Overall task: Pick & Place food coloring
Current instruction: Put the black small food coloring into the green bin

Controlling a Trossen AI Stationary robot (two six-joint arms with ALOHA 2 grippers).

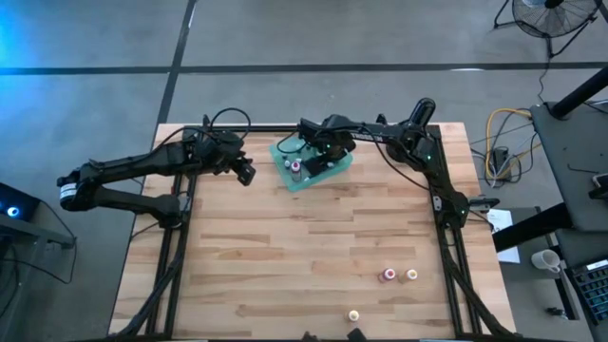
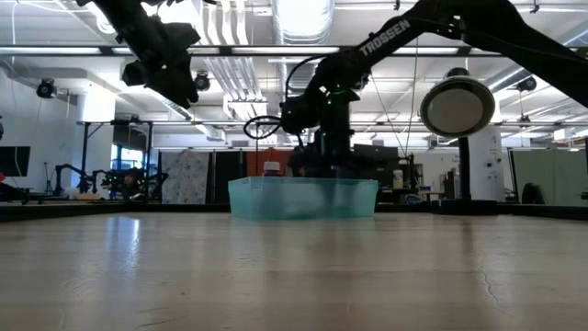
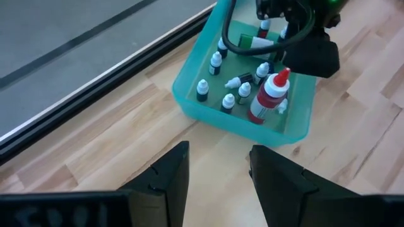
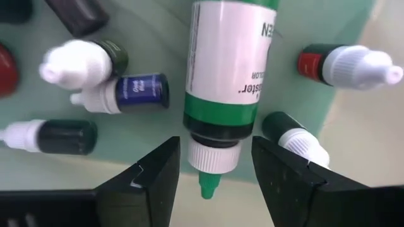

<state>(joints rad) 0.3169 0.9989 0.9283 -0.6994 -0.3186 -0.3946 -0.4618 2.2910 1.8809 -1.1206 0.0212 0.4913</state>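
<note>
One green-banded white bottle (image 4: 224, 75) lying in tray (image 3: 189, 104) — right fingers (image 4: 158, 180) spread, left fingers (image 3: 167, 180) apart

Bottles (image 3: 243, 94) crowd the tray (image 3: 297, 129), seemingly little room between them.

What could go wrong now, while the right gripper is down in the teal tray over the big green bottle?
1. The right gripper is open around the cap end of the green bottle; closing there, it may slip off the narrow tip.
2. Small bottles lie very near, so the fingers may knock them.
3. The teal tray sits near the table's far edge, and a push could shift it.
</note>
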